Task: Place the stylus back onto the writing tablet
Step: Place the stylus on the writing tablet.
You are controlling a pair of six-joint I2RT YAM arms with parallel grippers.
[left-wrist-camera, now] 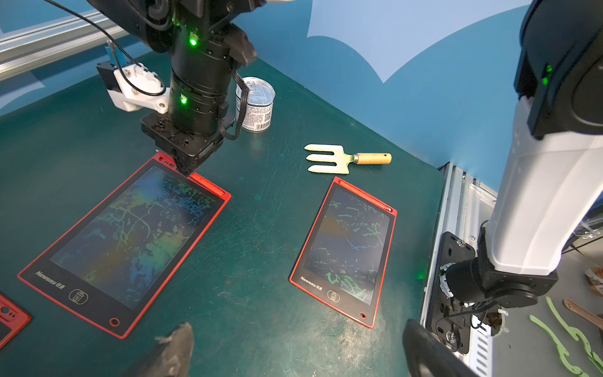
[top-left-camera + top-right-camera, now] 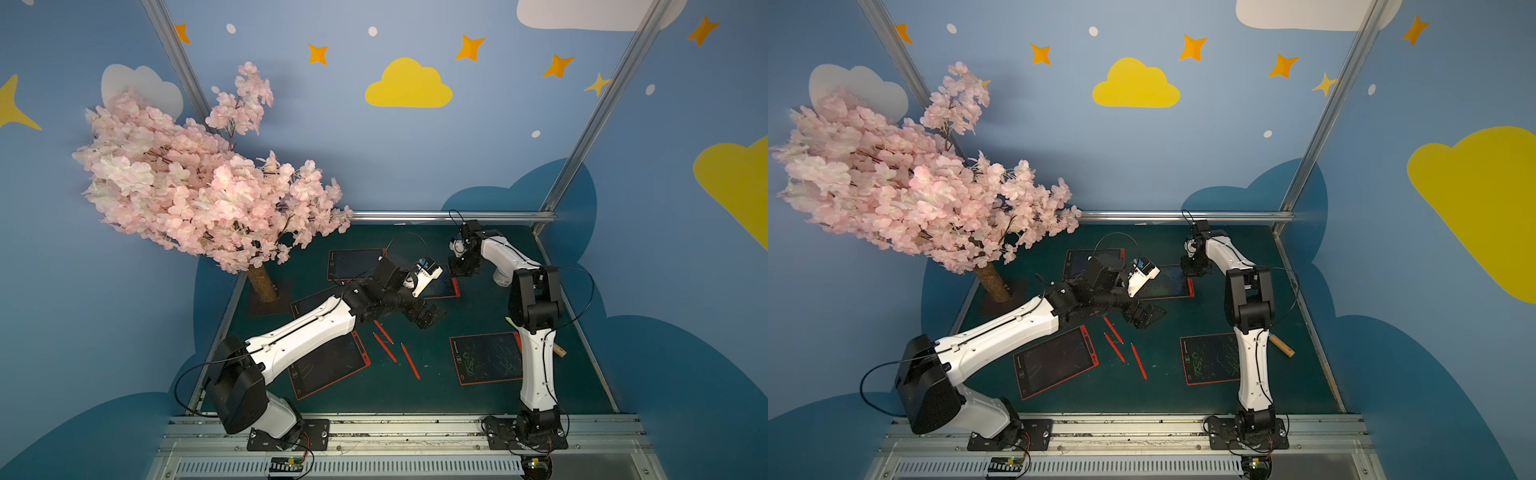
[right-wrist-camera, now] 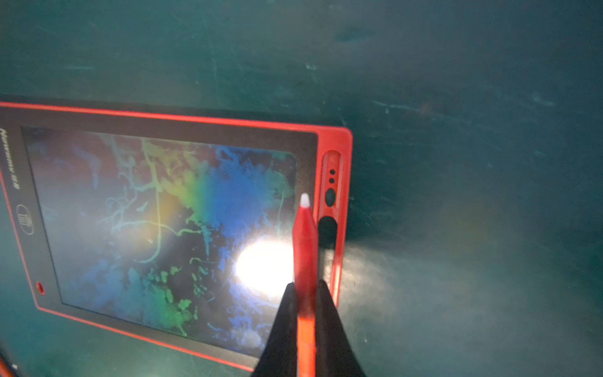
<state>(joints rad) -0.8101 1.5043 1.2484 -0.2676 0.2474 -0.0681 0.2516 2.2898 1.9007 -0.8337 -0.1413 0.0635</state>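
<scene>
In the right wrist view my right gripper (image 3: 305,289) is shut on a red stylus (image 3: 305,241) with a white tip. The stylus hangs over the right rim of a red-framed writing tablet (image 3: 130,212), right beside its long pen slot (image 3: 329,228). Whether the stylus touches the tablet I cannot tell. In the left wrist view the right gripper (image 1: 186,169) stands at the far corner of that tablet (image 1: 130,235). My left gripper (image 1: 297,349) is open with nothing in it, hovering over bare mat. In a top view the left gripper (image 2: 428,318) is nearer the front than the right gripper (image 2: 461,270).
Three loose red styluses (image 2: 384,347) lie mid-table. Other tablets lie at the front right (image 2: 486,357), front left (image 2: 328,365) and back (image 2: 353,264). A tin can (image 1: 256,104) and a garden fork (image 1: 342,159) sit at the right. A blossom tree (image 2: 199,187) overhangs the back left.
</scene>
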